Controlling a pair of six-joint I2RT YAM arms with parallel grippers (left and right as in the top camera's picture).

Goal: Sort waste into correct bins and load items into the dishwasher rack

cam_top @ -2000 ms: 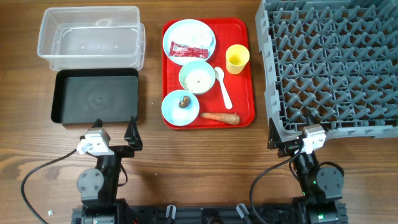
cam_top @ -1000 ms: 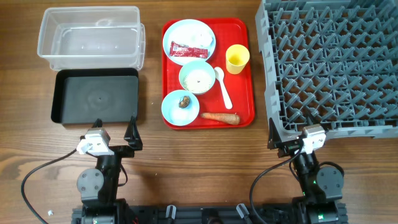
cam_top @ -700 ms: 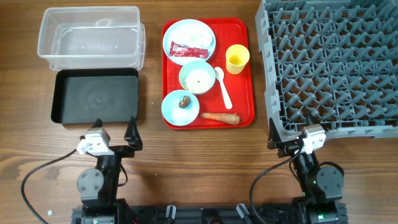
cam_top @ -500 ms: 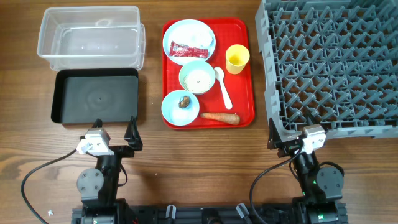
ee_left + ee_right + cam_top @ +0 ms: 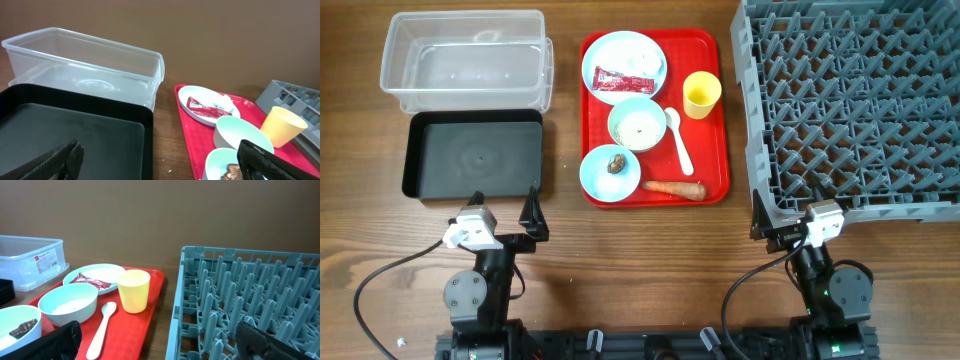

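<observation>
Currently the left gripper (image 5: 504,205) and the right gripper (image 5: 786,222) sit near the table's front edge, fingers spread wide and holding nothing. On the flat red plastic serving tray (image 5: 708,150) lie the red snack wrapper (image 5: 616,79) on the pale blue round plate (image 5: 622,50), the orange carrot (image 5: 674,187), the small yellow cup (image 5: 701,94) and the white plastic spoon (image 5: 678,140). The clear rectangular plastic tub (image 5: 390,60) and the black rectangular tray (image 5: 412,150) stand to its left, the large grey plastic grid rack (image 5: 860,100) to its right.
</observation>
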